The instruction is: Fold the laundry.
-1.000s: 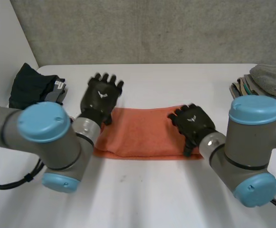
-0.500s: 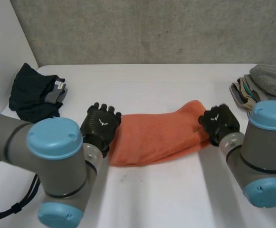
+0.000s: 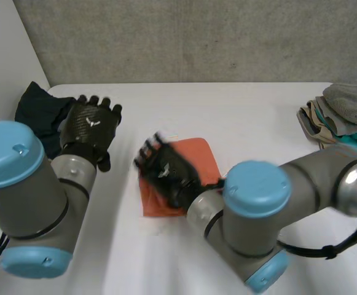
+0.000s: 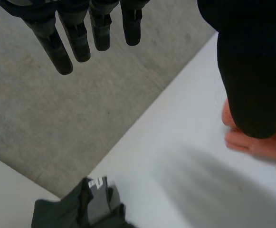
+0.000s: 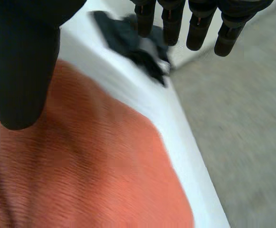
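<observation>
An orange towel (image 3: 198,157) lies folded into a small, roughly square pad at the middle of the white table (image 3: 252,110). My right hand (image 3: 166,171) is over the towel's left part, open with fingers straight, palm down. In the right wrist view the fingers (image 5: 199,23) and thumb (image 5: 19,61) stand spread above the orange towel (image 5: 90,180); I cannot tell whether they touch it. My left hand (image 3: 92,126) is raised left of the towel, open and holding nothing. In the left wrist view its straight fingers (image 4: 80,33) point away from the towel (image 4: 266,142).
A dark crumpled garment (image 3: 34,110) lies at the table's back left corner, also seen as the dark garment (image 4: 80,211) beyond the left hand. A stack of folded laundry (image 3: 344,107) sits at the right edge. A grey wall stands beyond the table's far edge.
The towel's right half has been carried over to the left, so the long strip is now a short pad. My right hand swept left with it and let go. My left hand lifted off and moved back left.
</observation>
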You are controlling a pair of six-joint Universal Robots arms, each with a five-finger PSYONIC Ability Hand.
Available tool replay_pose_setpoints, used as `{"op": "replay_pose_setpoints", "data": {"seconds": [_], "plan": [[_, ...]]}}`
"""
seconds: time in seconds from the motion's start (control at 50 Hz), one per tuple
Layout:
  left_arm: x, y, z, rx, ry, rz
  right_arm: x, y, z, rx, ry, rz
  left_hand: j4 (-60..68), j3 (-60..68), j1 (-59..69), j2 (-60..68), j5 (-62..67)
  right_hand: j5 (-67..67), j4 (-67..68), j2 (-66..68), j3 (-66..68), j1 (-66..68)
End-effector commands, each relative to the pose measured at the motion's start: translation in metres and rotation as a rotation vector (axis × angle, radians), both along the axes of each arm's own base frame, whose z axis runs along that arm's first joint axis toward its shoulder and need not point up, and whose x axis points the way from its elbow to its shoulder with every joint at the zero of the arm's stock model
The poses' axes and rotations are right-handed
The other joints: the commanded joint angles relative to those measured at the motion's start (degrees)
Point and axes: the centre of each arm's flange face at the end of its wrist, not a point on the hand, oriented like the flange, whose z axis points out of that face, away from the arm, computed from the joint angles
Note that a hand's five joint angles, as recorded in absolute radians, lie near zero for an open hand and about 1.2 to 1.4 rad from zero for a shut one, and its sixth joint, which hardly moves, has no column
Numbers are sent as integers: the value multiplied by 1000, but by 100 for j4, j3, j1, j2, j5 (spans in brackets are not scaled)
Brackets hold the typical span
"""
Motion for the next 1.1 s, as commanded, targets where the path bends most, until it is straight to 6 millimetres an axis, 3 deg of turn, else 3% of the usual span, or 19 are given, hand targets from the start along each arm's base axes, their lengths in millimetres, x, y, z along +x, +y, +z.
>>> {"op": "replay_pose_setpoints", "data": {"seconds": [0.02, 0.14, 0.24, 0.34, 0.42, 0.7, 0.78, 0.86, 0.94, 1.0, 1.1], "plan": [[-35, -16, 9, -41, 129, -95, -50, -53, 64, 303, -374, -261, -71, -120, 17, -75, -142, -267, -257, -252, -247, -332], [-79, -11, -5, 15, 209, -279, -73, -77, 65, 453, -407, -368, 97, 48, 185, 94, 26, -267, -257, -252, -247, -332], [-96, -15, -27, 92, 211, -310, -84, -100, 38, 561, -342, -466, 131, 82, 218, 127, 60, -267, -257, -252, -247, -332], [-95, -14, -53, 225, 127, -269, -80, -111, 17, 664, -309, -491, 148, 99, 235, 144, 77, -267, -257, -252, -247, -332], [-80, -13, -68, 320, 45, -162, -70, -108, 1, 752, -271, -429, 131, 82, 219, 127, 60, -267, -257, -252, -247, -332], [-54, -7, -89, 296, -328, -64, -50, -101, -29, 737, -148, -356, 114, 65, 202, 111, 43, -267, -257, -252, -247, -332], [-57, -8, -83, 269, -309, -66, -55, -104, -23, 606, -73, -411, 98, 48, 185, 94, 26, -267, -257, -252, -247, -332], [-63, -5, -71, 227, -276, -82, -59, -105, 1, 480, -40, -424, 64, 14, 151, 60, -7, -267, -257, -252, -247, -332], [-67, -2, -28, 121, -186, -94, -53, -89, 42, 346, -111, -380, 30, -19, 118, 27, -41, -267, -257, -252, -247, -332], [-67, -1, -2, 65, -108, -106, -52, -76, 54, 285, -167, -347, -3, -53, 84, -7, -75, -267, -257, -252, -247, -332], [-62, 5, 22, 53, 10, -156, -57, -51, 45, 272, -163, -310, -3, -53, 84, -7, -75, -267, -257, -252, -247, -332]]}}
